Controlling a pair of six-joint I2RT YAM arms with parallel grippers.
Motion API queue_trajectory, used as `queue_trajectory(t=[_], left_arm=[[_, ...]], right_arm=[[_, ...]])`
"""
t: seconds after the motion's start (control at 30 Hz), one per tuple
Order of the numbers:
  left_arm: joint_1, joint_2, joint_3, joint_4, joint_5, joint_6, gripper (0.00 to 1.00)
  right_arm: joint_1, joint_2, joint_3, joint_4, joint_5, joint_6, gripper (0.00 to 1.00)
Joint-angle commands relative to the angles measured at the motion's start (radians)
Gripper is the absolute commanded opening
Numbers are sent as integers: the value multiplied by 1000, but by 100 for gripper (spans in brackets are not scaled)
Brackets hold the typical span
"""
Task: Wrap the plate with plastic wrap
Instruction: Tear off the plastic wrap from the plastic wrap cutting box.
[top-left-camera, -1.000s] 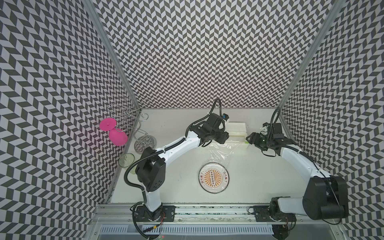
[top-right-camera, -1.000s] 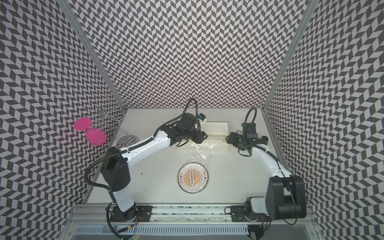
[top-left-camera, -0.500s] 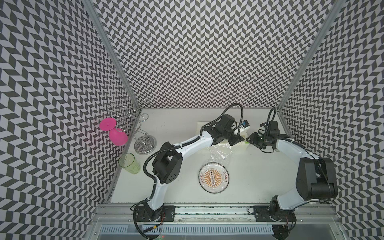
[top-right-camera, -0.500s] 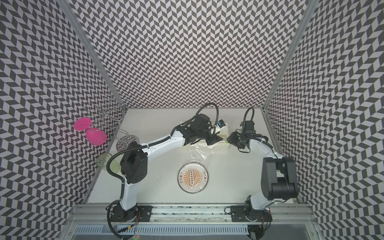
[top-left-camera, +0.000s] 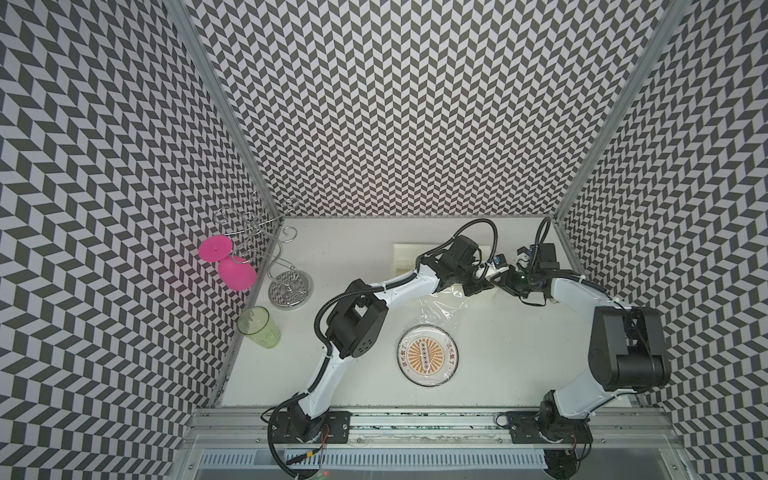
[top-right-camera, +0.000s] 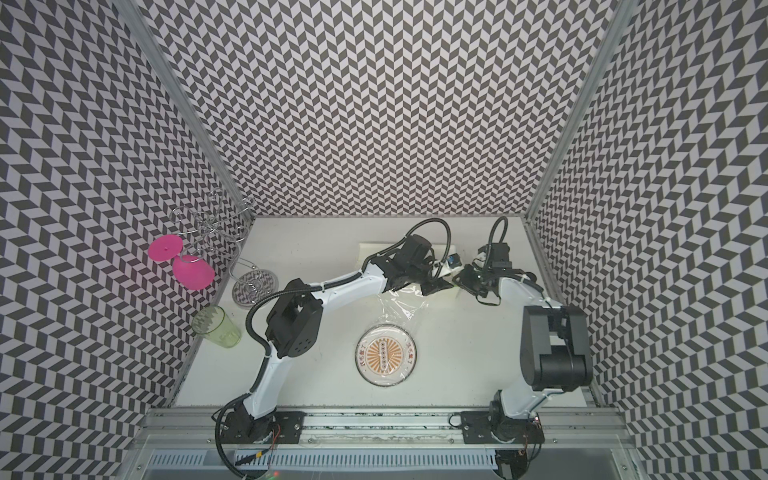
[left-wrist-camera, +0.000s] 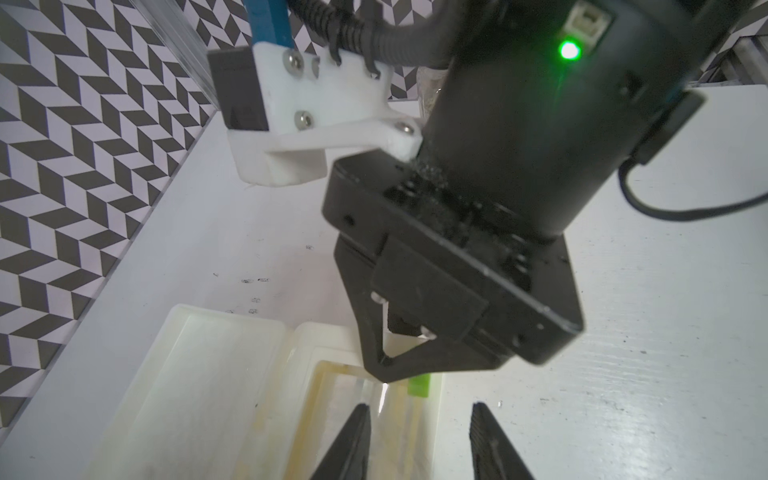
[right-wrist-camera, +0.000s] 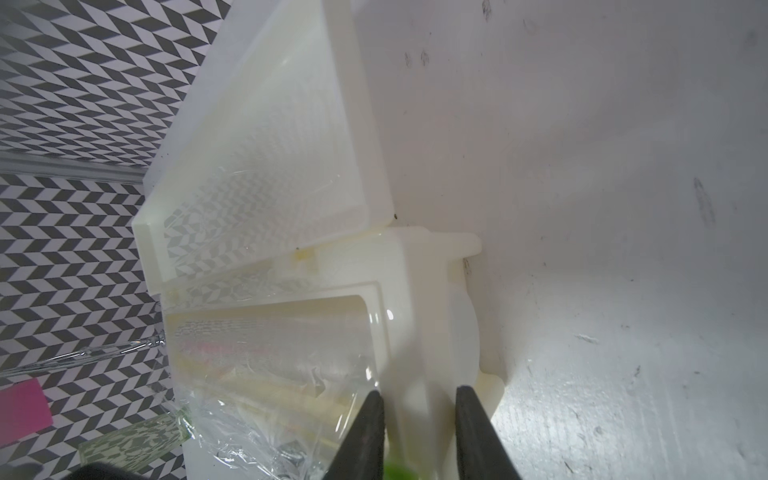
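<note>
The plate (top-left-camera: 428, 354) (top-right-camera: 385, 354) lies flat mid-table, covered by plastic wrap. A crinkled sheet of plastic wrap (top-left-camera: 442, 305) (top-right-camera: 401, 305) runs from the cream dispenser box (top-left-camera: 405, 253) (left-wrist-camera: 216, 374) (right-wrist-camera: 266, 166) down over the plate. My left gripper (top-left-camera: 478, 286) (left-wrist-camera: 419, 415) is open at the box's right end, one finger over the roll trough and the other over bare table. My right gripper (top-left-camera: 503, 282) (right-wrist-camera: 419, 399) meets it there, its narrow jaws astride the box's end wall by the green tab (left-wrist-camera: 417, 384). Whether they press on it does not show.
A wire glass stand with a patterned round base (top-left-camera: 290, 288) stands at the back left, with a pink glass (top-left-camera: 232, 270) hanging from it. A green cup (top-left-camera: 259, 328) stands by the left wall. Patterned walls close three sides; a metal rail (top-left-camera: 415, 419) runs along the front.
My left gripper has moved right along the box to its right end. The right gripper was already there. Both pairs of jaws have narrowed.
</note>
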Motion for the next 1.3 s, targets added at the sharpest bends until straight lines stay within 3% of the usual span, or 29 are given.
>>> queue_trajectory(t=[0.0, 0.17, 0.43, 1.27], left_arm=[[11, -17, -7, -4, 57, 48, 41], [27, -47, -50, -5, 91, 58, 41], [26, -99, -146, 21, 134, 82, 38], [-33, 34, -48, 5, 33, 118, 26]], right_arm=[[9, -51, -47, -3, -86, 8, 25], [13, -91, -74, -31, -103, 7, 23], [12, -59, -29, -54, -49, -10, 27], [0, 13, -12, -33, -97, -19, 26]])
